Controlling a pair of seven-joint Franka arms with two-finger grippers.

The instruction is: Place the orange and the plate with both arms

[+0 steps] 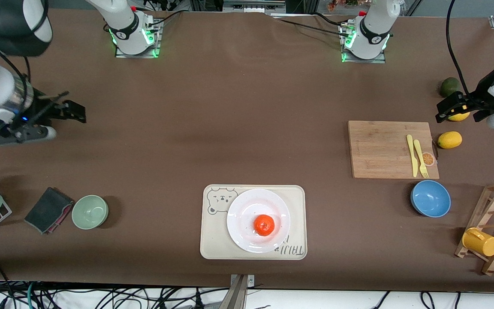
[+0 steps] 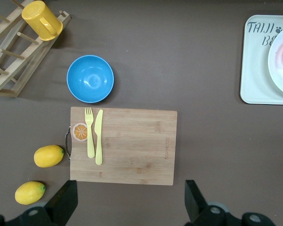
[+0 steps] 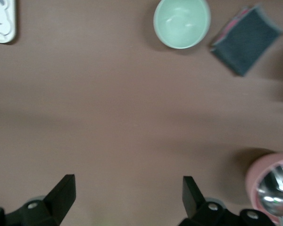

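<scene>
Orange [image 1: 264, 225] sits on plate [image 1: 258, 220], on tray [image 1: 212, 240] by counter's near edge. Left claw [image 1: 459, 110] & right claw [image 1: 67, 110] both wide open, empty, well apart from it at counter's ends.

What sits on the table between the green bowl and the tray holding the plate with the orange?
Nothing: the front view shows only bare brown table between the green bowl and the tray, where the orange rests on the plate.

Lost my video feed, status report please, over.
Left hand open over brown table by bamboo board; right hand open, empty, over bare table. Red-orange fruit on round white plate, on cream tray. Nothing obstructing.
</scene>
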